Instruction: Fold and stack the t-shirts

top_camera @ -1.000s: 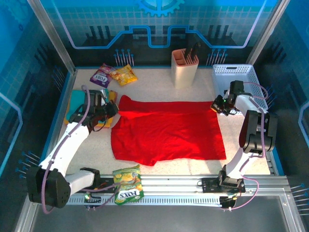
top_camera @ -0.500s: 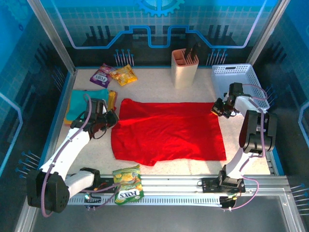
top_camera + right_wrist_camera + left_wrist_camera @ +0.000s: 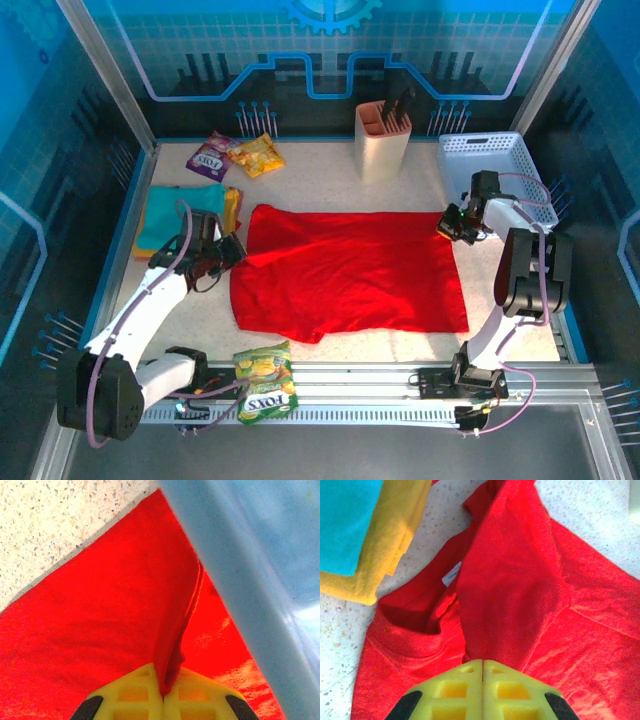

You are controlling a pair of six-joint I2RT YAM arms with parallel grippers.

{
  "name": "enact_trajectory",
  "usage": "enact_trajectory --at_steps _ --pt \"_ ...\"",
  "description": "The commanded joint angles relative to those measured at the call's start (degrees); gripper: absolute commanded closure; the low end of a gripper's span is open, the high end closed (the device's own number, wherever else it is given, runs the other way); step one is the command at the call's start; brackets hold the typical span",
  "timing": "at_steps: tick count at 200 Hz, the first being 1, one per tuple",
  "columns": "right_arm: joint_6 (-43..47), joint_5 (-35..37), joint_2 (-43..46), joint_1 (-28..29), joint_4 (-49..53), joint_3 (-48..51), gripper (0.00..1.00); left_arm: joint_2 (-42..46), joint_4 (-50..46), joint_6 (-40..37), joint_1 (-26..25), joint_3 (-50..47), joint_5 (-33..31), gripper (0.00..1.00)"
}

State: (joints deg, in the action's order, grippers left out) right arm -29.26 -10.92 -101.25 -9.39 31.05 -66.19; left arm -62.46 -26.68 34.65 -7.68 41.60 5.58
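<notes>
basket (image 3: 500, 158) tight right, folded stack (image 3: 185, 208) left

The top camera sits high above and behind the arm bases, facing down and forward over the whole bench (image 3: 320, 182) — a far view. The left wrist camera looks along the left gripper (image 3: 483, 661), very near the red shirt (image 3: 520, 590), with folded shirts (image 3: 355, 525) ahead to its left. The right wrist camera sits nearer still behind the right gripper (image 3: 163, 680), a basket (image 3: 260, 580) wall to its right. All three share the red shirt.
</notes>
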Motion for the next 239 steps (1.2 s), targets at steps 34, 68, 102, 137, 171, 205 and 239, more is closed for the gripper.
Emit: enact_trajectory --at_steps 34,68,102,137,171,205,239 --pt "1.2 3.6 -0.4 1.1 2.2 0.5 0.9 -0.5 -0.9 1.1 -0.3 -2.6 -1.1 1.0" --pt "1.4 3.7 0.5 1.8 2.3 0.9 0.8 -3.3 -4.2 0.0 -0.3 -3.4 -1.8 0.92" --pt "1.3 3.2 3.9 2.6 2.3 0.9 0.52 -7.0 -8.1 -4.7 -0.3 1.5 -3.1 0.52" --pt "1.6 4.3 8.3 4.3 1.7 -0.2 0.33 -11.6 -8.3 -12.1 -0.3 14.7 -5.1 0.45" --pt "2.2 6.3 8.6 6.3 0.0 -1.9 0.25 -20.9 -6.7 -19.6 -0.4 27.3 -3.6 0.47" --pt "2.7 7.3 2.1 9.3 -0.4 -5.7 0.22 -32.1 -9.6 -25.2 -2.6 40.4 -5.7 0.49" --pt "2.5 8.2 -3.5 10.3 -1.8 -7.7 0.2 -44.7 -11.8 -31.4 -7.5 51.7 -12.2 0.53"
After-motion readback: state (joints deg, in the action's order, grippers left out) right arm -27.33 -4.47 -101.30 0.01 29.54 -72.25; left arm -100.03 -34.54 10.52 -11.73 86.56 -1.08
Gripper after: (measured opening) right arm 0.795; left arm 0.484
